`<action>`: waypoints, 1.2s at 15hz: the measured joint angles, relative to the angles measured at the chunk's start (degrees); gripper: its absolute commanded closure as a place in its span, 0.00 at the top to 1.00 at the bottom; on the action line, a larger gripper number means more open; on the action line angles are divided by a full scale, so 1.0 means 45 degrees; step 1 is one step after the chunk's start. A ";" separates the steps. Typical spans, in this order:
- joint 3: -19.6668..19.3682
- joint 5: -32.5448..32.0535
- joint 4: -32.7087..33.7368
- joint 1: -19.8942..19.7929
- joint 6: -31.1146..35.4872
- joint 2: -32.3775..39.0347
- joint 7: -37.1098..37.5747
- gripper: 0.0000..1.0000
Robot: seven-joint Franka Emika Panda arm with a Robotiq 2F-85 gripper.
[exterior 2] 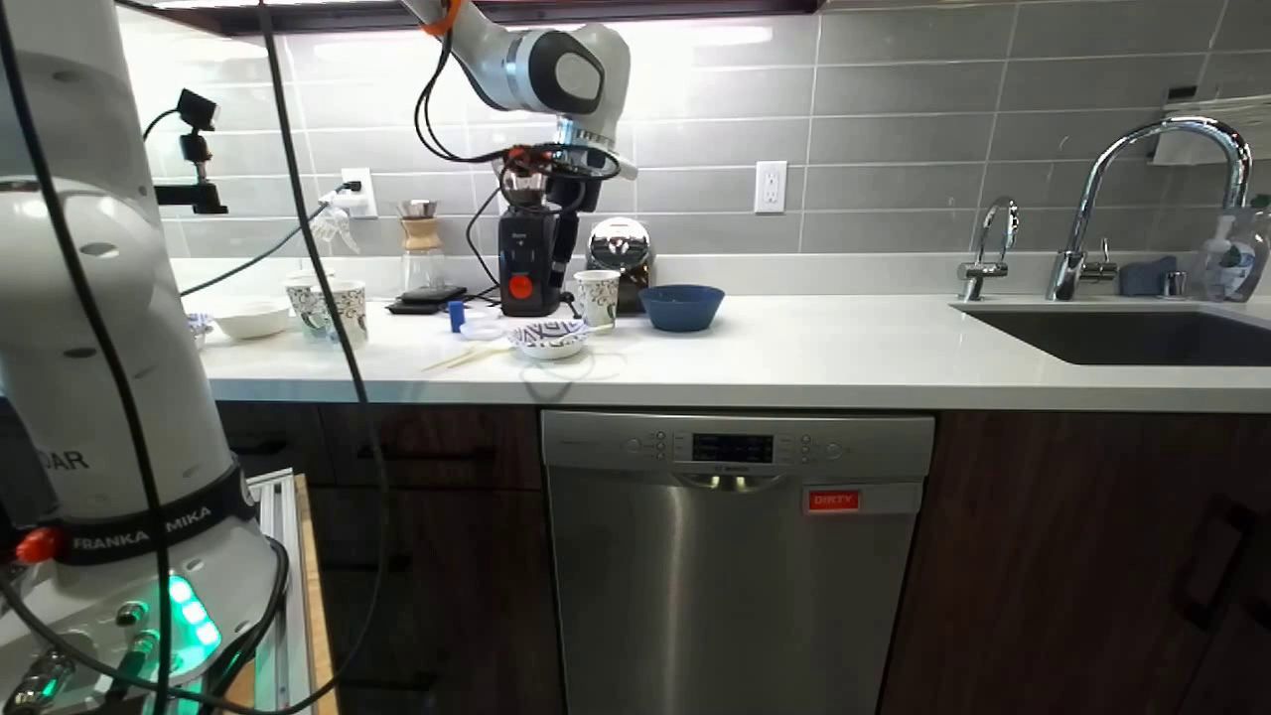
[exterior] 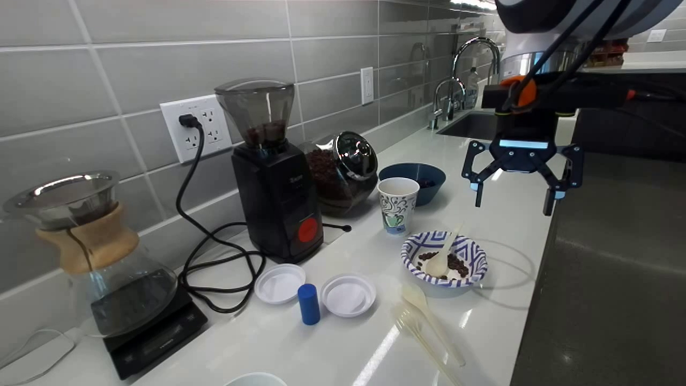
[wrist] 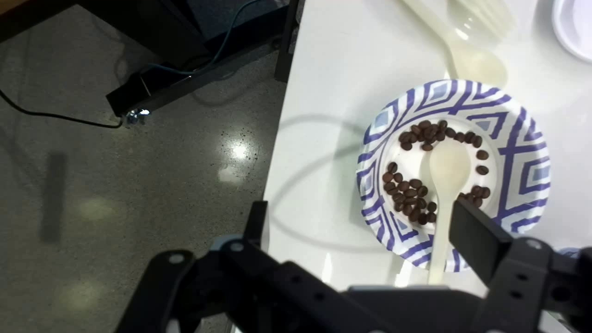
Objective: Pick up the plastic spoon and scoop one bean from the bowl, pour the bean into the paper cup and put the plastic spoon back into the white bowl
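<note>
The plastic spoon point(exterior: 439, 262) lies in the white bowl with blue pattern point(exterior: 475, 252), its handle over the rim. In the wrist view the spoon point(wrist: 448, 171) rests among coffee beans point(wrist: 409, 199) in the patterned bowl point(wrist: 525, 173). My gripper point(exterior: 513, 202) is open and empty, raised above the counter near its front edge. In the wrist view the gripper point(wrist: 363, 216) has the spoon handle below its jaws, close to the right finger. The paper cup point(exterior: 396, 212) stands upright beside the dark blue bowl point(exterior: 430, 194), which has dark contents. Both show in both exterior views.
A black grinder point(exterior: 278, 203) and a tilted glass jar point(exterior: 329, 177) stand by the wall. Two white lids point(exterior: 348, 296), a blue cylinder point(exterior: 308, 304), another spoon point(exterior: 429, 316) and a fork point(exterior: 415, 329) lie on the counter. A glass carafe point(exterior: 123, 279) stands on a scale.
</note>
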 measured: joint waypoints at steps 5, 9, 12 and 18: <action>0.0020 0.0535 -0.0015 0.0393 0.1479 0.0957 0.0209 1.00; 0.0025 0.0561 -0.0005 0.0801 0.2554 0.1624 0.0804 0.99; 0.0025 0.0562 -0.0004 0.0999 0.3469 0.2021 0.1064 0.69; 0.0004 0.0562 0.0005 0.1046 0.4463 0.2587 0.1258 0.36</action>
